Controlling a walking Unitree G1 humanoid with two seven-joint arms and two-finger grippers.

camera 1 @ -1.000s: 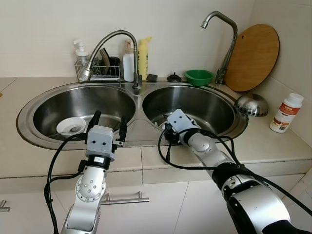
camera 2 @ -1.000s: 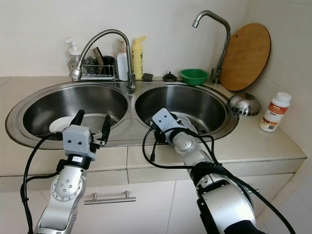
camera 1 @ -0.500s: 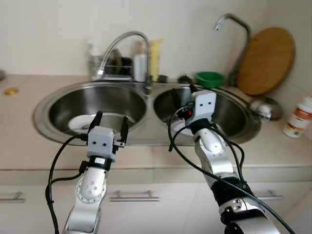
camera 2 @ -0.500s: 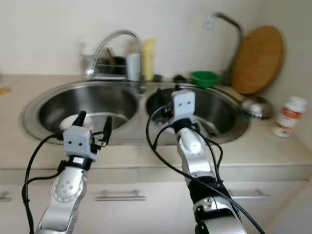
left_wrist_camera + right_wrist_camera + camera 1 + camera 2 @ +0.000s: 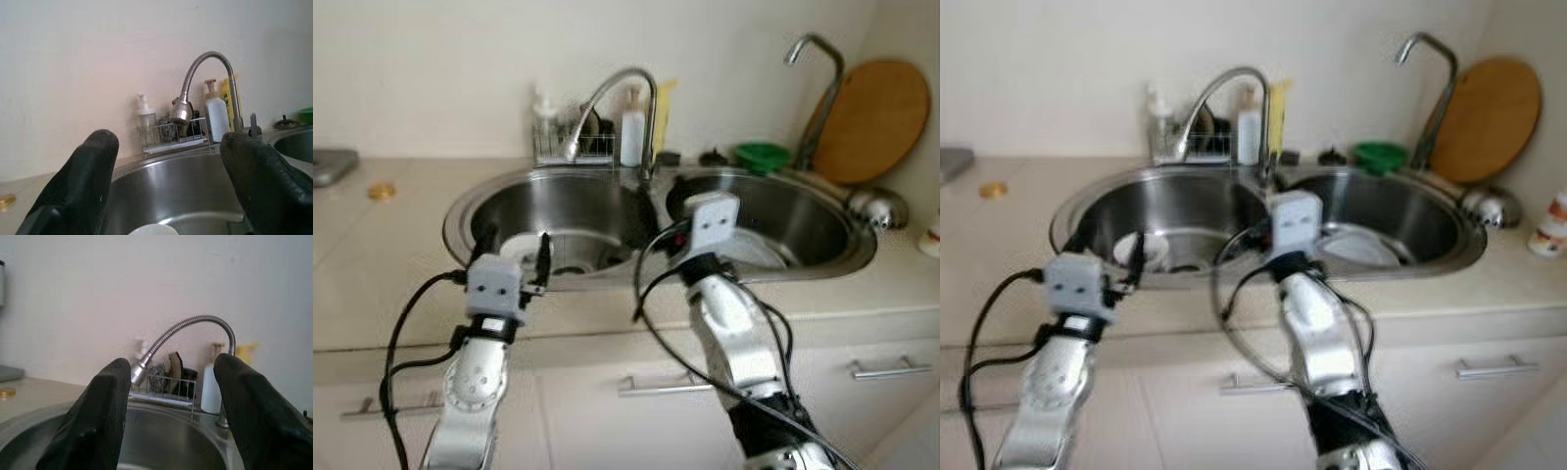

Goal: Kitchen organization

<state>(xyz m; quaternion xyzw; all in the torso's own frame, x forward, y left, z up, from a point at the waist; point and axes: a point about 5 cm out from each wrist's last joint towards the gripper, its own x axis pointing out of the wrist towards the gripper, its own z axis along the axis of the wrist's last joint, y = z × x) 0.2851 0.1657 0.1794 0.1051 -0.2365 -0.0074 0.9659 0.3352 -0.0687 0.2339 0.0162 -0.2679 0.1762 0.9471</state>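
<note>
Double sink point(image 5: 460, 211) set in a beige tiled desk point(image 5: 372, 274); head views somewhat blurred; left claw point(image 5: 514, 250) raised over the front rim of the left basin, fingers spread wide apart, nothing between them; right claw point(image 5: 661, 201) raised over the divider between the two basins, its fingers also spread wide in the right wrist view, nothing held; white bowl point(image 5: 524, 250) lies on the floor of the left basin, just behind the left claw, its rim just visible at the edge of the left wrist view point(image 5: 154, 229); a white plate point(image 5: 754, 250) lies in the right basin; flexible gooseneck faucet point(image 5: 607, 98) arches over the left basin from the divider; wire rack point(image 5: 573, 152) at the back edge with a pump bottle point(image 5: 543, 108), a white bottle point(image 5: 630, 137) and a yellow bottle point(image 5: 663, 113) by it; green bowl point(image 5: 762, 155) at the back of the right basin, beside a second tall faucet point(image 5: 813, 88); round wooden board point(image 5: 883, 117) leans on the wall at far right; steel bowl point(image 5: 876, 206) lies upturned below it on the desk; small gold lid-like object point(image 5: 380, 192) on the desk at far left; cabinet handles point(image 5: 656, 385) below the desk edge.
</note>
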